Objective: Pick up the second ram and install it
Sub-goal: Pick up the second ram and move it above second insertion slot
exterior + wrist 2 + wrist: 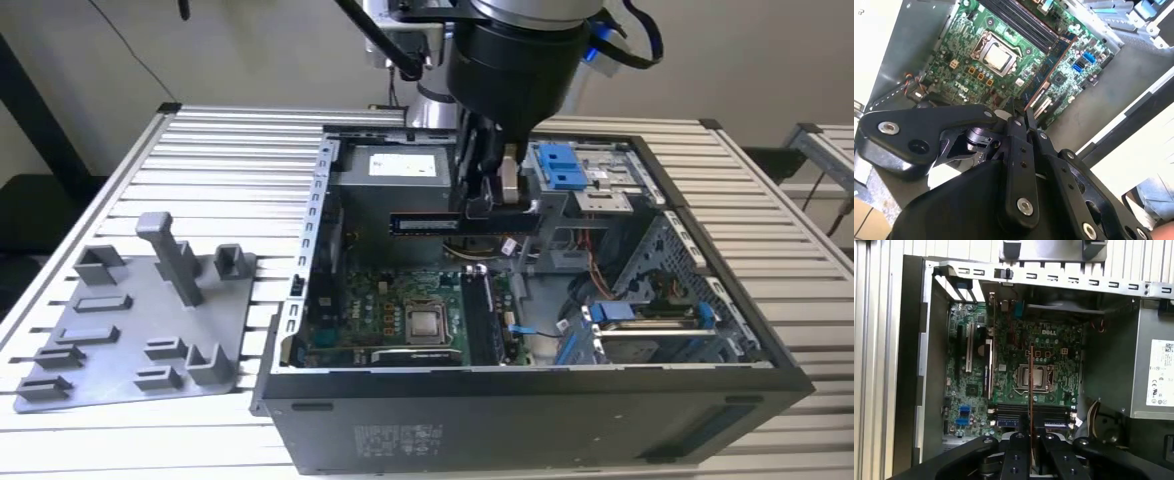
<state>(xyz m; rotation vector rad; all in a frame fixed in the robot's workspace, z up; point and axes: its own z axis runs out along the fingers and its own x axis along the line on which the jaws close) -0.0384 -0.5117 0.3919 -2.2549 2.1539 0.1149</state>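
Observation:
My gripper (483,207) hangs over the open computer case (534,400), shut on the second ram (427,222). The ram is a thin dark stick held level and sticking out toward the exterior view's left, above the motherboard (387,310). In the first wrist view the ram (1031,385) shows edge-on as a thin copper line running out from between the fingers (1016,447), over the CPU socket (1035,376) and the black memory slots (1009,412). In the second wrist view the closed gripper (1020,117) holds the ram (1049,75) above the board.
A grey plastic tray (134,320) with upright posts lies on the slatted table at the exterior view's left of the case. Inside the case are the power supply (400,165), blue drive brackets (561,165), cables and the CPU socket (427,322).

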